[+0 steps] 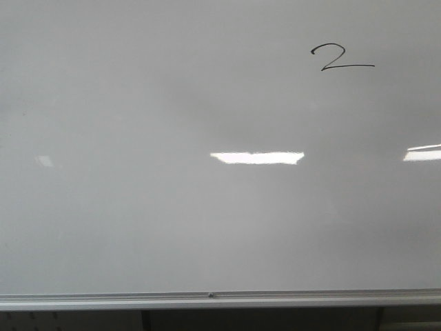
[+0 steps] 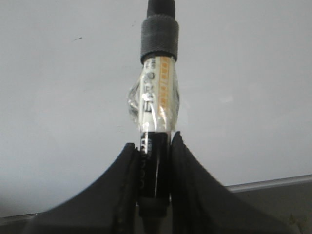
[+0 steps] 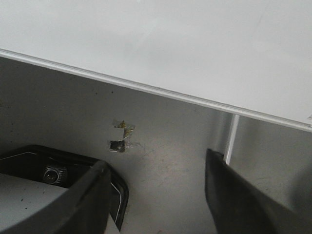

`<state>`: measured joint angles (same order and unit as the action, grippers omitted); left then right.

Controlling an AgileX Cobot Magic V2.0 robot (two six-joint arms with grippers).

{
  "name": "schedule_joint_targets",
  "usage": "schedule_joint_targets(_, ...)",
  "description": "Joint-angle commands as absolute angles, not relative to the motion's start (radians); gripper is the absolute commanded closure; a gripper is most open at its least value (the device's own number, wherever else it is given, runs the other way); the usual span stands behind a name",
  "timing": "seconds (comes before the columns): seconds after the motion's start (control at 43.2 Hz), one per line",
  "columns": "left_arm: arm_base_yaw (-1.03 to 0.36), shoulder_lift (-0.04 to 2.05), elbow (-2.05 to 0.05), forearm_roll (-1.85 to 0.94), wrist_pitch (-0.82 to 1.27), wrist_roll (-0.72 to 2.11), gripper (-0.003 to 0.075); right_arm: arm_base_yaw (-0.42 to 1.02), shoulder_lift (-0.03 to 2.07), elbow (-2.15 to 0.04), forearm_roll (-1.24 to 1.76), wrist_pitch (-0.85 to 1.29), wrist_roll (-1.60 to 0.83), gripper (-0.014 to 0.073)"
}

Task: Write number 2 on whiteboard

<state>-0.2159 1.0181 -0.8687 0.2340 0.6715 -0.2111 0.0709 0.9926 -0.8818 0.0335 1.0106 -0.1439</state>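
Observation:
The whiteboard (image 1: 138, 207) fills the front view, with a silver rail along its lower edge. A thin black handwritten number 2 (image 1: 337, 58) stands at its upper right. No gripper shows in the front view. My left gripper (image 2: 155, 146) is shut on a black marker (image 2: 156, 112) with a white and orange label, pointing at the whiteboard (image 2: 58, 97); its tip is cut off by the frame edge. My right gripper (image 3: 156, 170) is open and empty, below the whiteboard (image 3: 170, 44) over a grey surface.
Bright light reflections (image 1: 256, 157) lie on the board. In the right wrist view a black-edged device (image 3: 58, 170) lies near the left finger, bits of tape (image 3: 122, 139) stick to the grey surface, and a metal post (image 3: 231, 139) stands under the board.

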Motion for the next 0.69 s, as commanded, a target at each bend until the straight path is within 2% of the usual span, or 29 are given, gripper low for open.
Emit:
schedule_joint_targets(0.0, -0.186, 1.009, -0.834, 0.22, 0.472, -0.237, 0.0669, 0.123, 0.924, -0.914, 0.01, 1.002, -0.122, 0.0138)
schedule_joint_targets(0.116, -0.165, 1.038, -0.795, 0.221, 0.34, -0.275, 0.0668, 0.175, 0.851, -0.913, 0.0, 1.0, -0.122, 0.0138)
schedule_joint_targets(0.324, -0.138, 1.164, -0.784, 0.221, 0.11, -0.306, 0.0668, 0.181, 0.741, -0.912, 0.0, 0.989, -0.11, 0.0138)
schedule_joint_targets(0.671, -0.044, 1.367, -0.784, 0.221, -0.121, -0.306, 0.0667, 0.181, 0.736, -0.912, 0.0, 0.982, -0.11, 0.0138)
